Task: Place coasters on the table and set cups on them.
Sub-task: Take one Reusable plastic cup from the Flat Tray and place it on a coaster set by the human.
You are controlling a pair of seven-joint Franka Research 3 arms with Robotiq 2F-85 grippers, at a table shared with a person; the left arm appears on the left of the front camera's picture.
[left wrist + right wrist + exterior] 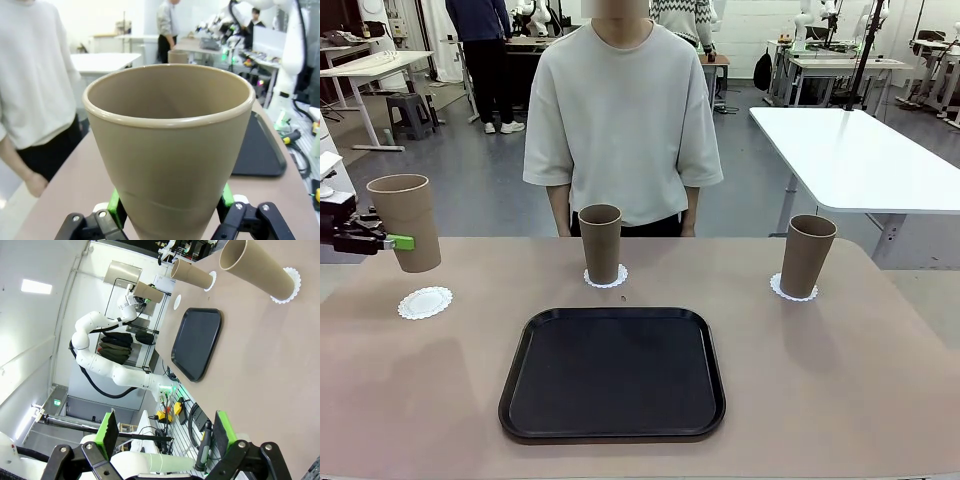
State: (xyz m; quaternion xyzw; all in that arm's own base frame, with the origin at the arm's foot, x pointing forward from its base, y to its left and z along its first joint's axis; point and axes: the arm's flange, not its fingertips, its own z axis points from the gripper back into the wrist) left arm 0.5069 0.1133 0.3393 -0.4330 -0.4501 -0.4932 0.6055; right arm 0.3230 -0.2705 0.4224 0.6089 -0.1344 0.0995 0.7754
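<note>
Nearest, black tray (612,373) lies unused on bench (840,380). Two cups (600,243) already stand on far coasters (606,279). Left tool (398,241) clamps third cup (406,222) aloft, near the bare left coaster (425,302), presumably for lowering. Right tool (162,432) gapes empty.

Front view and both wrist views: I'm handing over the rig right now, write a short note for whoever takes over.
Left gripper: shut on the third cup, held upright in the air above the table's left side.
Right gripper: open, empty, raised clear of the table.
Person: standing at the far side, hands down.
Done: three coasters laid; middle cup and right cup each stand on one.
Left: lower the held cup onto the bare left coaster, then release. The black tray sits at the near middle.
</note>
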